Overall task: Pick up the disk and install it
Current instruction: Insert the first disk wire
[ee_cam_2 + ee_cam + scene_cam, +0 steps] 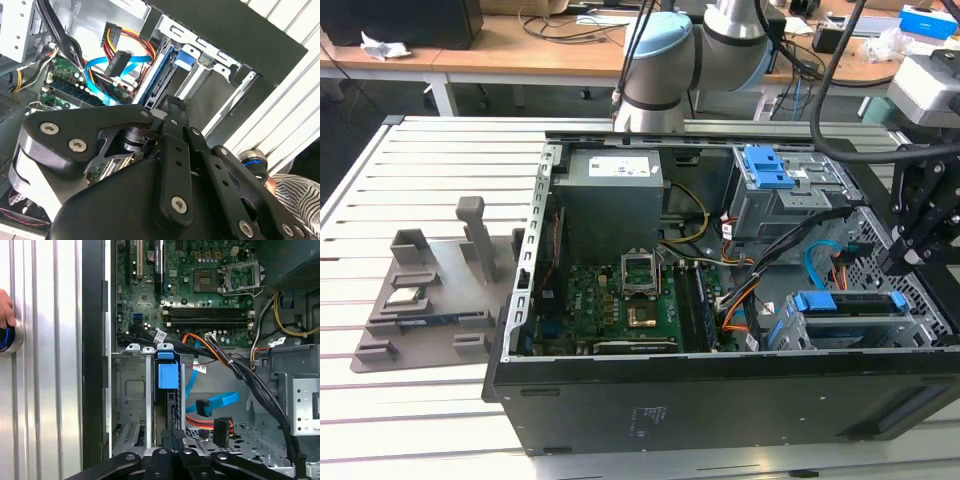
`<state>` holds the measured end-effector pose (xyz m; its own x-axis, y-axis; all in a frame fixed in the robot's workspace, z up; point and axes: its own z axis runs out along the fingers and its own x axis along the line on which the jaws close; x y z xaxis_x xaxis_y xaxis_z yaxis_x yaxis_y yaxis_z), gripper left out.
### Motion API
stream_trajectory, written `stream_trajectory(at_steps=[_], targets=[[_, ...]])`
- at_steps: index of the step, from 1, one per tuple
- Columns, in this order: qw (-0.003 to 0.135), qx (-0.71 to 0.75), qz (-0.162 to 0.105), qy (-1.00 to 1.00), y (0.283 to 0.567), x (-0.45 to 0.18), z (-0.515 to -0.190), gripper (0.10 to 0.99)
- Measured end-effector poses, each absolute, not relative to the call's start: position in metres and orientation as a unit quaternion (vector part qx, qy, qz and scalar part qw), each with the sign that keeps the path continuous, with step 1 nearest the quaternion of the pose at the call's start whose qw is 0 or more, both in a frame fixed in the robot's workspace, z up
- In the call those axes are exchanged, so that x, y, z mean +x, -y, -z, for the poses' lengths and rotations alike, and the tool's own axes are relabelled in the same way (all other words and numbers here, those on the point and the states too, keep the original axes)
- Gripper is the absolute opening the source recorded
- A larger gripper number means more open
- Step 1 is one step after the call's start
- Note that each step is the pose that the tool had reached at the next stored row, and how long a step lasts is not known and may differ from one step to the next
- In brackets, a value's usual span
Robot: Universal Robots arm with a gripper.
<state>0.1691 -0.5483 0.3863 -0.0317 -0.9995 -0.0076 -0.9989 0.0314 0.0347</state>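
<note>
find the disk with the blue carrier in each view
Exterior view: disk stands on edge in the drive cage near the case's front corner, at the exterior view's right.
First wrist view: disk in the cage, just beyond the end effector.
Second wrist view: disk likewise.
Shared landmark: the light-blue data cable.

The open computer case [95,365] is lying on a slatted metal table [45,390]. Inside it, the disk [167,385], with its blue carrier tab, is sitting upright in the metal drive cage [131,390] by the case's black edge wall. The gripper [177,442] is hovering just at the disk's near end. A blue cable [215,402] is lying beside the cage, near the motherboard [200,285]. A hand [6,307] is resting on a round button at the table's edge.
</note>
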Motion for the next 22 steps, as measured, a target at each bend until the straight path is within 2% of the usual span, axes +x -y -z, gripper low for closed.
stream_trajectory(at_steps=[8, 22], targets=[[0.010, 0.696, 0.014, 0.718, 0.526, 0.186, -0.384, 0.106], [0.011, 0.696, 0.014, 0.718, 0.500, 0.176, -0.370, 0.106]])
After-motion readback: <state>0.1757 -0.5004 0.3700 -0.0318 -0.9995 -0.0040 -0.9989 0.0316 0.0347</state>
